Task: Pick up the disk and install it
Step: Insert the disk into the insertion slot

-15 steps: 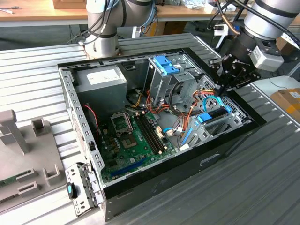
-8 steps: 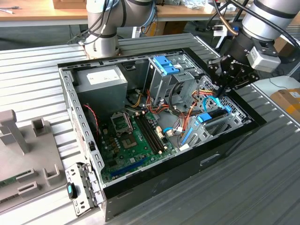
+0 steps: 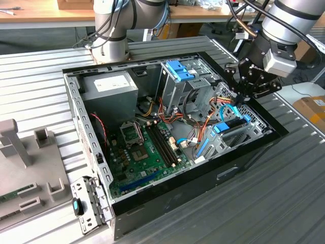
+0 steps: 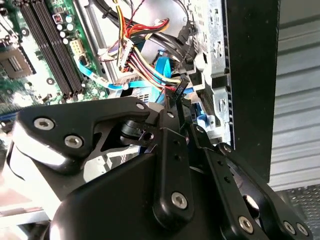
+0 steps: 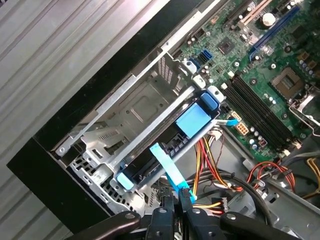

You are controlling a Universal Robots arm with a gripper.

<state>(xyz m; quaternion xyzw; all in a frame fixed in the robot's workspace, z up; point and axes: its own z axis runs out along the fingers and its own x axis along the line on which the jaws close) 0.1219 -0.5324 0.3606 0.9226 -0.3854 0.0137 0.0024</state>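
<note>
The disk (image 3: 231, 127) sits in the metal drive bay at the exterior view's right end of the open computer case. It is dark, with a bright blue frame and a blue tab. The first wrist view shows the disk (image 5: 172, 137) lying lengthwise between the bay's rails. My gripper (image 3: 237, 100) hangs just above the bay. Its fingertips (image 5: 178, 202) are closed together on the end of a light blue flat cable (image 5: 167, 167) that runs across the disk's edge. In the second wrist view the gripper (image 4: 176, 107) points at the blue cable (image 4: 162, 70) and a bundle of coloured wires.
Inside the case are a green motherboard (image 3: 142, 147), a grey box with a white sticker (image 3: 109, 86) and a metal cage with a blue latch (image 3: 179, 71). Coloured wires (image 3: 198, 119) lie beside the bay. The black case wall (image 3: 203, 173) borders it. A grey fixture (image 3: 25, 168) stands at the exterior view's left.
</note>
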